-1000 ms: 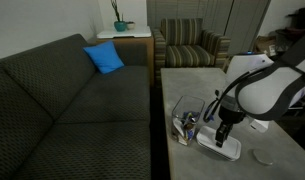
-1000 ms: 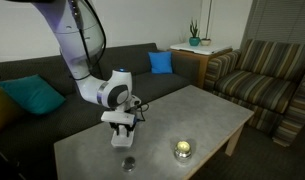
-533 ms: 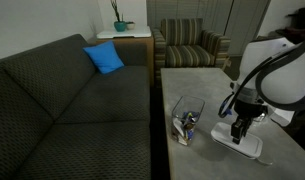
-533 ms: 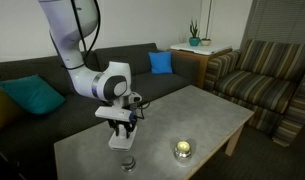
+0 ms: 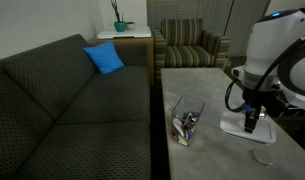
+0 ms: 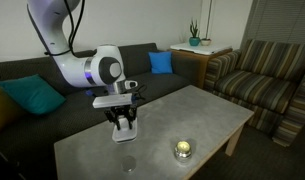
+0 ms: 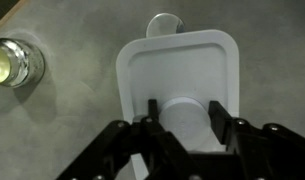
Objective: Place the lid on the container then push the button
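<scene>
My gripper (image 7: 182,112) is shut on the round knob of the flat white square lid (image 7: 182,65) and holds it a little above the grey table. In both exterior views the lid (image 5: 238,127) (image 6: 123,134) hangs under the gripper (image 5: 254,124) (image 6: 122,122). The clear square container (image 5: 187,120) with small colourful items stands near the table's sofa-side edge, to the left of the lid; it is open on top. A round glowing button light (image 6: 182,150) (image 7: 10,62) sits on the table apart from the lid.
A flat grey round disc (image 5: 260,157) (image 7: 165,22) lies on the table in front of the lid. A small round metallic object (image 6: 129,163) is near the table's front. A dark sofa (image 5: 62,100) runs along the table; a striped armchair (image 5: 190,45) stands behind.
The gripper has risen and moved away from the container, carrying the lid off the table surface with it.
</scene>
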